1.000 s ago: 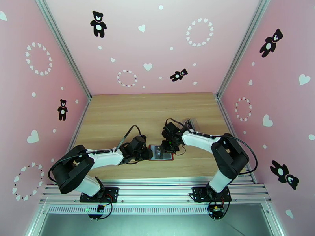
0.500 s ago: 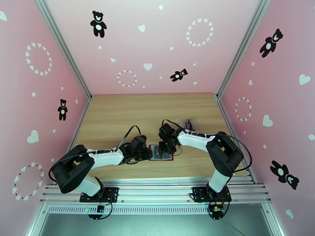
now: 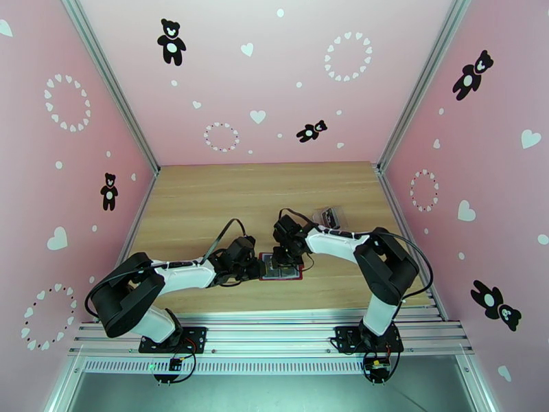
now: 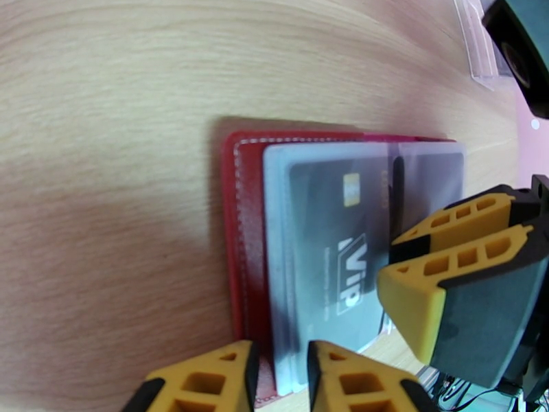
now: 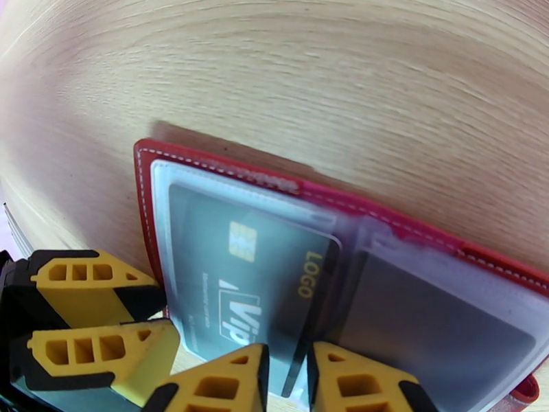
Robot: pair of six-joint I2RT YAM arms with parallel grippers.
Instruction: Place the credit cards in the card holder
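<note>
right gripper [image 5: 288, 369] is pinching narrow on the trailing short edge of the grey card [image 5: 233, 269], bottom centre of the right wrist view.

- over the last second the right arm is sliding leftward in the top view, its wrist closing on the left arm. jaw width is holding about the same.
- reading: the card is being fed deeper under the clear pocket [image 5: 171, 193]. chip and "vip" mark are lying hazy behind the plastic, and only the "logo" end is sitting at the fingers. this insertion is looking nearly done.

left gripper [image 4: 281, 355] is also standing narrow, clamping the near edge of the card holder [image 4: 237, 200], with red cover and clear sleeve between its fingers. it is staying put, bracing against the push.

card holder is lying open and flat on the table [image 5: 343, 77], lower centre of the top view, between the two wrists.

around:
- clear pouch [image 3: 331, 217] is lying up and right of the card holder, well apart, not interfering.
- the holder's other half is showing dark grey under plastic; cannot tell if a card is sitting there.

in the way: the right fingers are nearing the pocket mouth, so they are likely having to let go before the card seats fully. the left fingers are sitting just beside the card's corner.
</note>
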